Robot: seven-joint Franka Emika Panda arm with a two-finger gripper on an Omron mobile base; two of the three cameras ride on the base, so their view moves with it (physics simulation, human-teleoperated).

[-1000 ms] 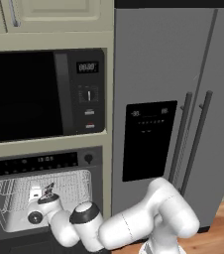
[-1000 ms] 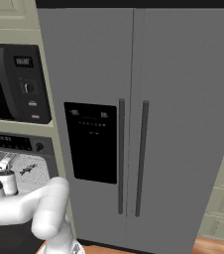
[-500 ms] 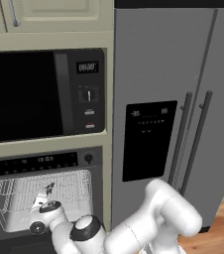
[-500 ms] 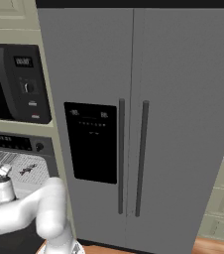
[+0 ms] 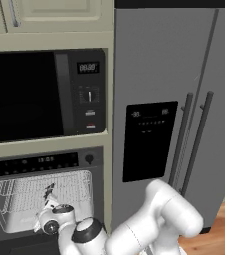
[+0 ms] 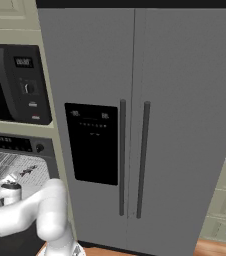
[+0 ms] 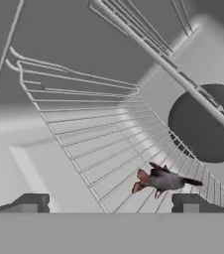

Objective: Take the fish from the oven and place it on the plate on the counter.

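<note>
You have the oven (image 5: 45, 199) open at the lower left of the left base view, under the black-windowed microwave (image 5: 40, 94) and beside the grey two-door fridge (image 5: 184, 99). Its light interior shows behind the wire rack (image 5: 30, 196), and the black control strip with its round knob (image 5: 88, 159) runs just above the opening. Your arm bends low from the base and reaches into the oven mouth, the wrist sitting right in front of the rack. In the hand view your claw (image 7: 109, 202) stands spread, its two dark fingertips (image 7: 32, 202) well apart at the bottom edge and pinching nothing. The fish (image 7: 163, 181) lies on the rack wires, close above the tip on the right side of that view and not between the two tips; you can see its dark grey body, a paler reddish end pointing toward the middle of the view and a thin dark tail pointing the other way. In the left base view the fish (image 5: 49, 189) shows as a small dark speck on the rack just above the wrist. In the right base view, the fish (image 6: 27, 171) sits on the rack just past your forearm, with the claw itself hard to make out there. A dark round patch (image 7: 205, 124) marks the oven wall beyond the rack's edge in the hand view.
</note>
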